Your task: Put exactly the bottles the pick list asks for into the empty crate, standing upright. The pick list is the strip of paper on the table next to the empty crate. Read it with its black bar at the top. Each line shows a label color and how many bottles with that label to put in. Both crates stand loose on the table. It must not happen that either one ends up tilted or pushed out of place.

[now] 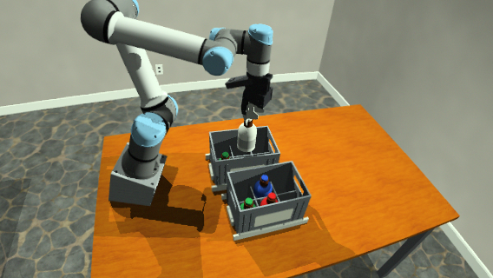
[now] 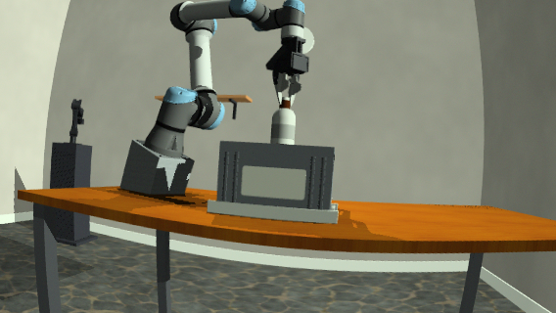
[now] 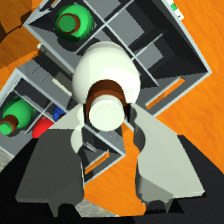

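My gripper (image 1: 251,116) is shut on the brown neck of a white bottle (image 1: 247,136) and holds it upright over the far grey crate. The bottle's lower part is at about the crate's rim; it also shows in the exterior view (image 2: 283,126) and the wrist view (image 3: 104,75). The far crate holds a green-capped bottle (image 1: 225,155) in its front left cell. The near crate (image 1: 273,191) holds a blue bottle (image 1: 263,186), a red bottle (image 1: 271,199) and a green bottle (image 1: 248,202). A white strip with a green mark (image 3: 175,7) shows at the wrist view's top right edge.
The robot base (image 1: 136,174) stands on the table's left side, left of the crates. The two crates stand close together, the near one partly in front of the far one. The table's edges lie to the right and front.
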`<state>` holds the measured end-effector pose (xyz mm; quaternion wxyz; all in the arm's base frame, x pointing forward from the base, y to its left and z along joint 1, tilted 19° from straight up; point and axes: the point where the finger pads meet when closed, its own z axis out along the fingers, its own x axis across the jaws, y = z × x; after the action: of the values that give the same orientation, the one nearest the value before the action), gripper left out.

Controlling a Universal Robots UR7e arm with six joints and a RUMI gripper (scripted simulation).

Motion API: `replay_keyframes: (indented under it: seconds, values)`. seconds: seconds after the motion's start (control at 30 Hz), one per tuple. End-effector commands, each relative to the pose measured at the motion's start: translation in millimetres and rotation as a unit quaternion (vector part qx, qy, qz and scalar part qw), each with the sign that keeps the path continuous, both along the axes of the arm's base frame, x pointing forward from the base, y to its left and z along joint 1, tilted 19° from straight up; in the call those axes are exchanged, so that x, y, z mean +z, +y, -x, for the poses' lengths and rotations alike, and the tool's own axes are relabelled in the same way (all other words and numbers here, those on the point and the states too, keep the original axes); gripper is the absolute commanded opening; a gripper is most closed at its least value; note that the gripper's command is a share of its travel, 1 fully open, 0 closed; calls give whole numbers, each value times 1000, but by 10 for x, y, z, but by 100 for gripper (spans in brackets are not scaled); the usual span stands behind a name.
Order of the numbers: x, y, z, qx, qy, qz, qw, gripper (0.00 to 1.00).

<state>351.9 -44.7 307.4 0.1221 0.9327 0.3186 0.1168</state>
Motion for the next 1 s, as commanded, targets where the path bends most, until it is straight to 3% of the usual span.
replay_keyframes:
  seconds: [0.0,0.97]
  values:
    - [6,-1,-2,0,-1,0,1000,0]
    - [-172,-35,-59,0,-1,0,1000,0]
